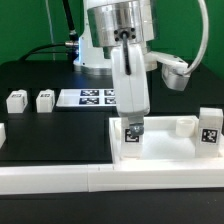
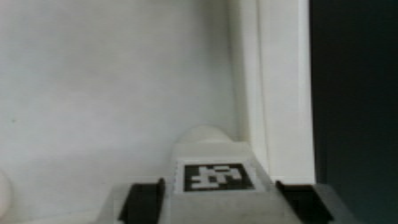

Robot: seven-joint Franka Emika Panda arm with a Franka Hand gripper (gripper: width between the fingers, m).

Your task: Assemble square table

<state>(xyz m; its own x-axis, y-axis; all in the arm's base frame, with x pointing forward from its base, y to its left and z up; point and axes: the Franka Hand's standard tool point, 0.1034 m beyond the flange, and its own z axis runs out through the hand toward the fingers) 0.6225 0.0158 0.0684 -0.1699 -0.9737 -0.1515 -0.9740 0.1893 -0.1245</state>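
Observation:
The square table top (image 1: 160, 152) is a white slab with a raised rim, lying at the front on the exterior view's right. My gripper (image 1: 133, 128) is shut on a short white tagged leg (image 1: 133, 137) and holds it upright on the top's near-left corner. In the wrist view the leg (image 2: 217, 172) sits between my two dark fingers (image 2: 150, 200), above the top's surface (image 2: 107, 90) and close to its rim (image 2: 267, 80). A second tagged leg (image 1: 210, 129) stands at the top's right edge. A small white socket (image 1: 183, 126) sits at its far side.
Two more tagged legs (image 1: 15, 99) (image 1: 45, 99) lie on the black table at the left. The marker board (image 1: 98, 97) lies behind the gripper. Long white border bars (image 1: 60, 178) run along the front. A white piece (image 1: 2, 133) shows at the left edge.

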